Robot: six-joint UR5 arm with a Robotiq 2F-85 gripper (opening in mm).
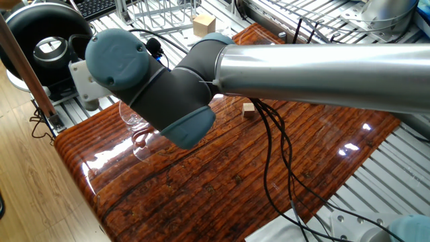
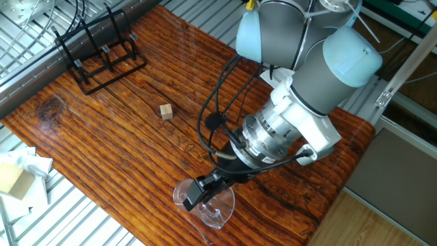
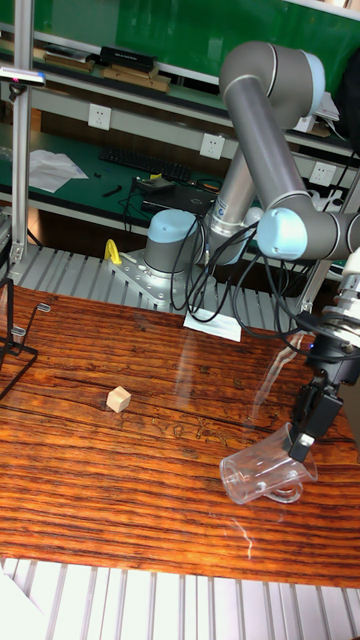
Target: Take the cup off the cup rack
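The clear glass cup [image 2: 213,207] is held on its side above the wooden table near the front edge, also seen in the tall fixed view as the cup [image 3: 255,473]. My gripper [image 2: 198,194] reaches down to its rim and looks shut on the cup wall; in the tall fixed view the gripper [image 3: 303,440] meets the cup's open end. The black wire cup rack [image 2: 102,53] stands far away at the table's back left corner with bare prongs. In one fixed view the arm hides the gripper, and only part of the cup [image 1: 136,133] shows.
A small wooden cube [image 2: 166,111] sits mid-table between rack and cup. Black cables [image 2: 217,124] hang from the wrist over the table. White tissue with a wooden block [image 2: 11,179] lies off the table's left side. Silver wire frames [image 1: 161,12] stand beyond the table.
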